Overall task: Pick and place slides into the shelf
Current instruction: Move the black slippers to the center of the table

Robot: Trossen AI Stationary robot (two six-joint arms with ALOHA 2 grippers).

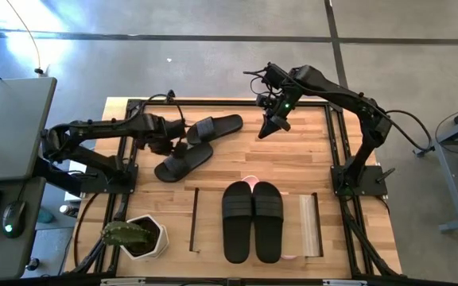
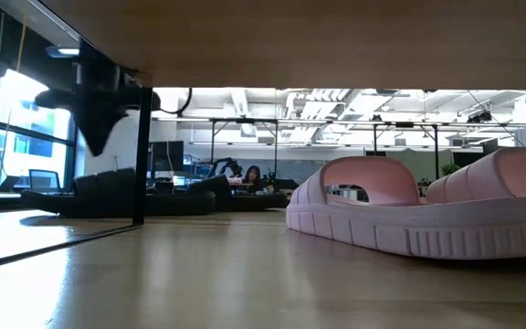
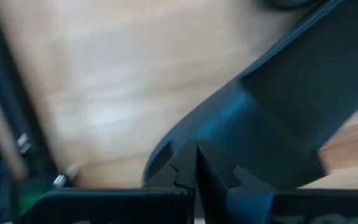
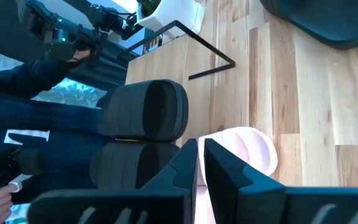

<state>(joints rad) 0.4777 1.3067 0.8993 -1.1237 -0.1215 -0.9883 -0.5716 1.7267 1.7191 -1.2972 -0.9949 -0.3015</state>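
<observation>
The pale wooden-plank table (image 1: 293,163), edged by a black metal frame, carries everything. At its near edge stands the low light-wood shelf (image 1: 308,224) with black metal legs, seen from above as two thin black bars either side of a flat top. On that top lies a pair of black open-toe slides (image 1: 252,220), side by side and touching. Beneath them a pink-and-white pair of slides (image 2: 418,212) sits on the table under the shelf top (in the high view only a pink sliver shows past the black pair's ends).

The second black pair of slides (image 1: 197,145) lies loose on the table's far left part, one sandal nearer the far edge, the other angled just beside it.

The left gripper (image 1: 176,148) is above this loose pair, its fingers shut together and empty, over the nearer black sandal but not touching it. The right gripper (image 1: 267,127) hangs above bare wood near the far edge, well apart from both pairs, its fingers nearly together and empty.

A white hexagonal pot holding a green cactus (image 1: 139,237) stands at the near left corner, beside the shelf.
</observation>
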